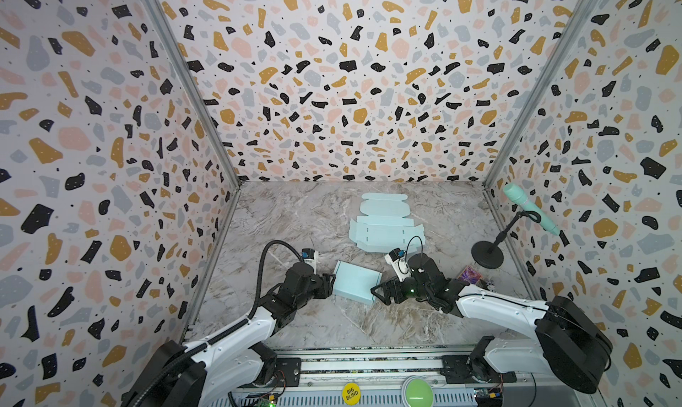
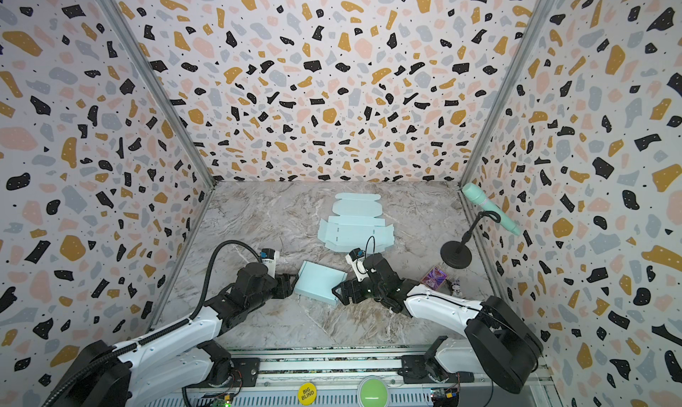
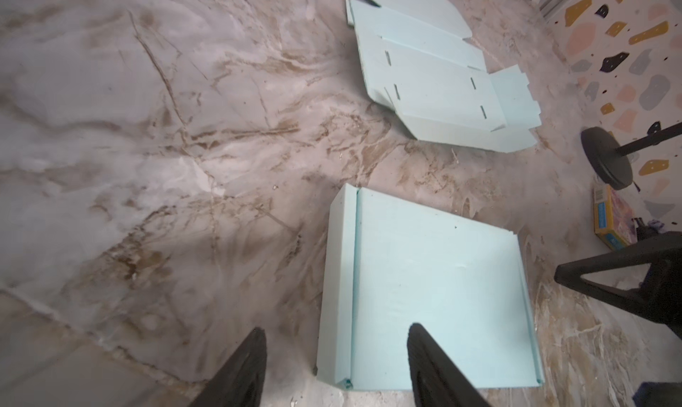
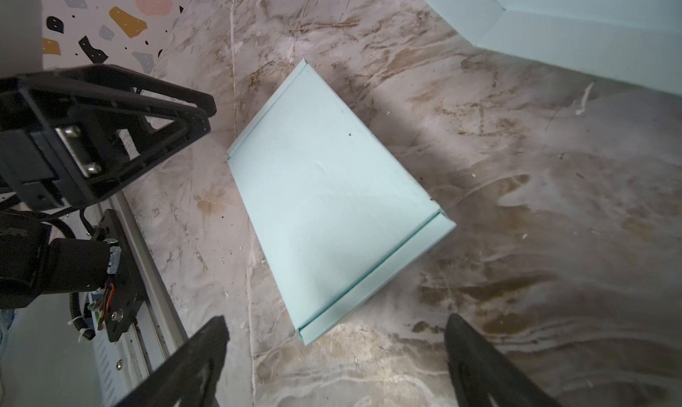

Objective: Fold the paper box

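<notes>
My left gripper (image 1: 331,283) and right gripper (image 1: 375,293) hang released beside 1 folded paper box (image 1: 356,281). Next, I judge, close both grippers again at the folded box.

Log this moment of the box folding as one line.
folded box closed, on table | left gripper open at its edge | right gripper open beside it | flat blank behind

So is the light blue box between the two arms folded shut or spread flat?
Folded shut: the box is a closed slab with its lid down, unlike the flat cutout spread behind it.
</notes>
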Robot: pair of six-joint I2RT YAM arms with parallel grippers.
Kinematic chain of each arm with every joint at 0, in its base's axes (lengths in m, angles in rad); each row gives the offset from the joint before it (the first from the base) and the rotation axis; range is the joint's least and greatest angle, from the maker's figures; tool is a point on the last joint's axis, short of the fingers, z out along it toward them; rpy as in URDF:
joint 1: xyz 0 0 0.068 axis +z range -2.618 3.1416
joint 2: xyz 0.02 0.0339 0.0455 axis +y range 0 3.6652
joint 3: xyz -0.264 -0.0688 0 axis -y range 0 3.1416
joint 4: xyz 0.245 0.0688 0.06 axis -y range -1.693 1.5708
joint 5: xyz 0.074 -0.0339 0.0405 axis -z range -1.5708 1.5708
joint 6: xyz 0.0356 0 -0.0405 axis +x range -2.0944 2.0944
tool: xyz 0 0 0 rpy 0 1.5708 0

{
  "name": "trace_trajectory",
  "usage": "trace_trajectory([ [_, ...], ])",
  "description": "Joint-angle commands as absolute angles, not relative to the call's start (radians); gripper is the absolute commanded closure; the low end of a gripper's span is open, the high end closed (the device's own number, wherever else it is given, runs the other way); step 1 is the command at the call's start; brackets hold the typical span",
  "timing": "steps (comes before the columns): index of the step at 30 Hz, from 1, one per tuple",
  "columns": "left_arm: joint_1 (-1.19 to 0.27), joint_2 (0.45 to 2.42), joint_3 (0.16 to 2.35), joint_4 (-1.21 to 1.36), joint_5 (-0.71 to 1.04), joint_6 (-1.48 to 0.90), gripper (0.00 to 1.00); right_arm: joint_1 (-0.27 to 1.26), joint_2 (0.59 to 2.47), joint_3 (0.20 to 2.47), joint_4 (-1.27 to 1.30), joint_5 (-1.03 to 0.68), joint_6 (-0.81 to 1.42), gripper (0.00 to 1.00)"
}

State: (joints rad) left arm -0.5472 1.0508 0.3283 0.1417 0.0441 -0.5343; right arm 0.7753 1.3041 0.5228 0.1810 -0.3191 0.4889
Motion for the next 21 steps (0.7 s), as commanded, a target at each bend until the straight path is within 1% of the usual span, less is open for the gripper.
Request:
trace_trajectory([
  [1, -0.528, 1.086, 0.341, 0.239, 0.130, -0.494, 0.36, 0.795, 1.356, 0.514, 0.244, -0.316, 0.520, 0.07],
  [4, -0.528, 1.133, 0.338, 0.288, 0.153, -0.489, 0.36, 0.806, 1.401, 0.521, 0.279, -0.324, 0.528, 0.08],
  [8, -0.528, 1.179, 0.328, 0.344, 0.163, -0.492, 0.39, 0.808, 1.447, 0.546, 0.302, -0.333, 0.522, 0.09],
  [11, -0.527, 1.213, 0.329, 0.377, 0.174, -0.494, 0.43, 0.808, 1.488, 0.565, 0.322, -0.345, 0.518, 0.11],
  [17, -0.528, 1.278, 0.331, 0.443, 0.202, -0.510, 0.54, 0.811, 1.550, 0.609, 0.354, -0.360, 0.513, 0.21],
  [21, -0.527, 1.281, 0.318, 0.469, 0.193, -0.525, 0.61, 0.817, 1.589, 0.664, 0.338, -0.359, 0.487, 0.23],
])
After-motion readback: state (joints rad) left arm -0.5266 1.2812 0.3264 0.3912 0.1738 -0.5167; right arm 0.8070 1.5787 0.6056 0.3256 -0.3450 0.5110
